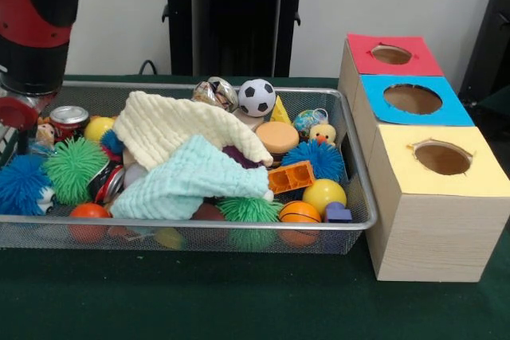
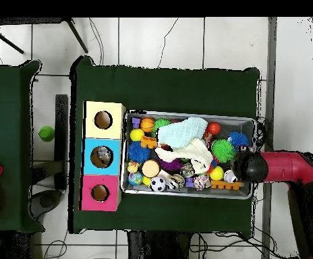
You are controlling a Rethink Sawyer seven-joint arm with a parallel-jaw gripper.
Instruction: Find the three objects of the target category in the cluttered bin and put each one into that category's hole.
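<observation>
The silver wire-mesh bin (image 1: 362, 197) stands on the green table, full of toys; it also shows in the overhead view (image 2: 250, 121). A cream cloth (image 1: 179, 125) and a mint cloth (image 1: 191, 181) cover its middle. Around them lie a soccer ball (image 1: 256, 97), a yellow ball (image 1: 324, 194), a small basketball (image 1: 300, 212), an orange ball (image 1: 89, 212), spiky balls in green (image 1: 73, 169) and blue (image 1: 313, 158), and an orange brick (image 1: 291, 177). The blue-topped box's round hole (image 1: 413, 99) is beside the bin. My red and black arm (image 1: 32, 29) hangs over the bin's end farthest from the boxes (image 2: 247, 166); the gripper is hidden under it.
A red-topped box (image 1: 394, 55) and a yellow-topped box (image 1: 442, 157) flank the blue one, all tight against the bin's end. A can (image 1: 68, 119), a toy duck (image 1: 322, 134) and silver bells (image 1: 215, 93) also lie in the bin. The black pedestal (image 1: 235, 13) stands behind.
</observation>
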